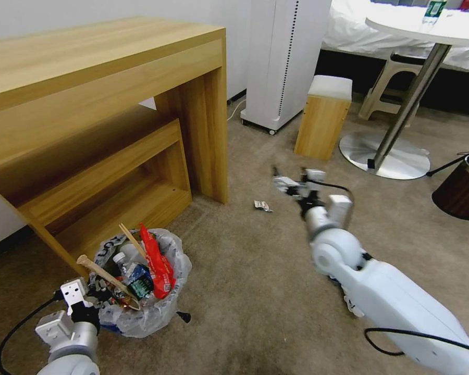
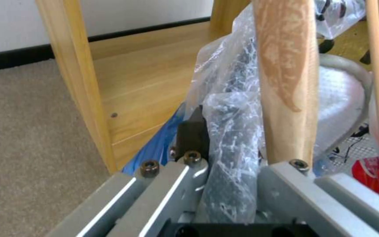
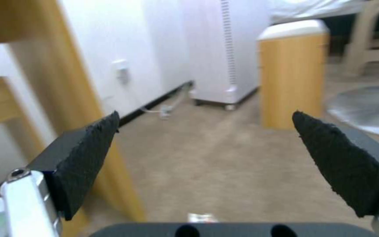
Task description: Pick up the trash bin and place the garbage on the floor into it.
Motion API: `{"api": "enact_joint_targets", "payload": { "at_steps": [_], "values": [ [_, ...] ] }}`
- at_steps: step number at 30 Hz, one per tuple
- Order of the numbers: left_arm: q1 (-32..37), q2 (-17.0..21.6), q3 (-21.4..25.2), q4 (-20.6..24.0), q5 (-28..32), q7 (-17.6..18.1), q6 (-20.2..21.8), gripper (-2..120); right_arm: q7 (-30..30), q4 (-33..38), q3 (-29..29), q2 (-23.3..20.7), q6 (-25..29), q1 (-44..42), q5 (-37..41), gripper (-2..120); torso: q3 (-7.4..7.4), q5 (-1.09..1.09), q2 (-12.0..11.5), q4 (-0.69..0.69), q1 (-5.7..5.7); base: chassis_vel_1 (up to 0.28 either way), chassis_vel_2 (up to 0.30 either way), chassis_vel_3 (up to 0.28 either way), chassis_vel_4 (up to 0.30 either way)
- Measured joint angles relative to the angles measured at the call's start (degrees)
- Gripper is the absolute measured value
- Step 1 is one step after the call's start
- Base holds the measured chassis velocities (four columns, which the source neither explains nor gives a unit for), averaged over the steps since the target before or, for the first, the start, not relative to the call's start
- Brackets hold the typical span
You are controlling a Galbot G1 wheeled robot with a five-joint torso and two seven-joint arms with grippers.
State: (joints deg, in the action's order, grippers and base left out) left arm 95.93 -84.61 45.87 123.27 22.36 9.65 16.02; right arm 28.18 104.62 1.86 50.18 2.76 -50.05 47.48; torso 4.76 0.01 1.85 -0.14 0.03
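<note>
The trash bin (image 1: 143, 304), lined with a crinkled white bag, stands low at my left beside the desk leg. It holds a red carton (image 1: 159, 263), a small bottle (image 1: 135, 278) and a wooden stick (image 1: 101, 273). My left gripper (image 1: 95, 298) is shut on its near rim. In the left wrist view the bag and rim (image 2: 233, 138) are pinched between the fingers (image 2: 192, 131). My right gripper (image 1: 292, 183) hangs open over the floor (image 1: 245, 271). A small white wrapper (image 1: 262, 205) lies just left of it, seen low between the open pads (image 3: 86, 154) as the wrapper (image 3: 202, 217).
A wooden desk (image 1: 104, 83) with a low shelf fills the left. Ahead stand a white tower unit (image 1: 284, 62), a wooden stool (image 1: 323, 117) and a round table's metal base (image 1: 385, 151). A dark brown bin (image 1: 461, 190) is at the right. White-blue litter (image 1: 353, 306) lies under my right arm.
</note>
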Motion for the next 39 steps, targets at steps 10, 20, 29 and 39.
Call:
{"api": "enact_joint_targets", "payload": {
  "at_steps": [10,20,29,39],
  "values": [
    [1.15,0.16,0.15,0.93,-0.66,-0.09,-0.27,1,2.15,0.60,6.92,-0.41,-0.02,-8.29,-6.33,100,0.00,-0.01,0.00,0.02,0.00,0.000,0.000,0.000,0.000],
    [1.69,0.35,0.14,1.40,-0.80,-0.05,-0.44,1,3.60,0.77,10.03,-0.05,-0.63,-12.26,-9.13,100,0.00,-0.01,0.00,0.00,0.00,-0.025,-0.032,-0.030,-0.037],
    [1.67,0.32,-0.03,1.28,-0.79,-0.06,-0.57,1,3.83,0.43,10.19,0.41,0.44,-13.16,-10.03,100,0.01,-0.01,0.00,0.01,0.00,-0.056,-0.054,-0.040,-0.057],
    [1.91,0.38,0.00,1.39,-0.74,-0.03,-0.57,1,3.02,-0.58,10.08,1.14,2.82,-13.20,-11.12,100,0.01,-0.01,0.00,0.01,0.00,-0.058,-0.055,-0.054,-0.058]
  ]
}}
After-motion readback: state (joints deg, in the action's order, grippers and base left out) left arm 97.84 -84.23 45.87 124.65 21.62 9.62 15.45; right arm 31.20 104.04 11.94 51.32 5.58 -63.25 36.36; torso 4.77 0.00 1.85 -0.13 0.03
